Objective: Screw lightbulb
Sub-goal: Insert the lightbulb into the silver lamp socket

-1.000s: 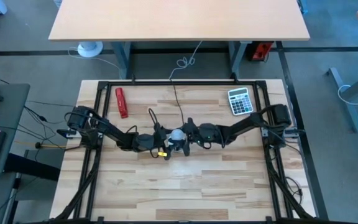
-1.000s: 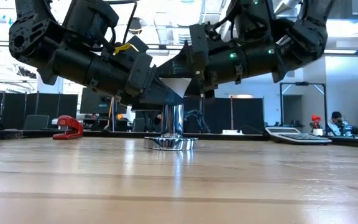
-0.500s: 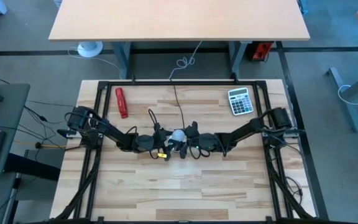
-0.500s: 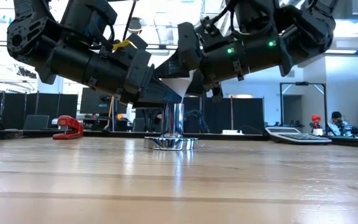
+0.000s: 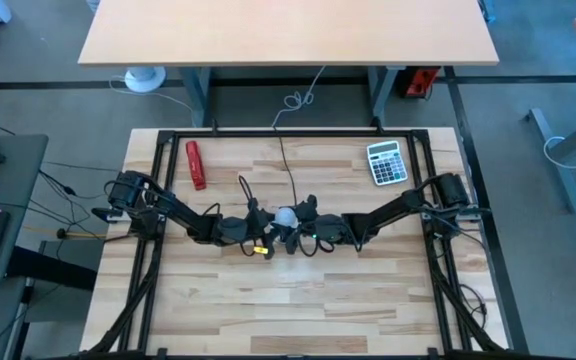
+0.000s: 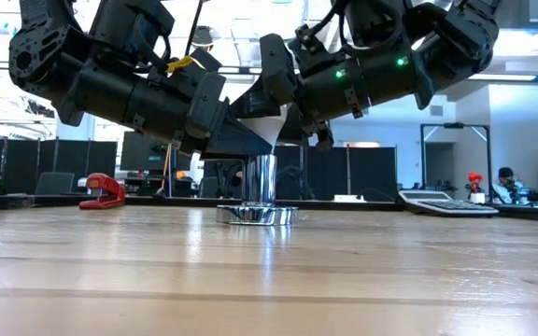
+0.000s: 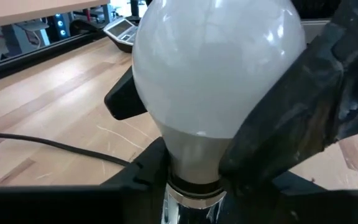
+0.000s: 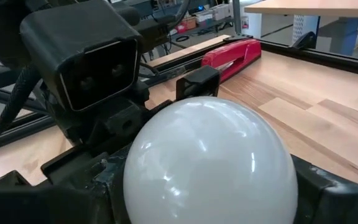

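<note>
High view: the left gripper [image 5: 266,238] and right gripper [image 5: 296,235] meet at the table's middle around the lightbulb [image 5: 285,216], a small white dot between them; finger spacing is hidden here.

Low view: the lightbulb [image 6: 267,127] stands upright in a shiny metal socket [image 6: 259,194], which the overhead picture barely reveals.

Left wrist view: the left fingers [image 7: 291,118] press the bulb's neck from both sides, just above the silvery screw base [image 7: 191,186].

Right wrist view: the right fingers [image 8: 334,186] flank the bulb's dome [image 8: 210,165], closed against it.

The wooden table [image 5: 298,300] also carries a red stapler [image 5: 196,164] far left and a calculator [image 5: 386,162] far right.
</note>
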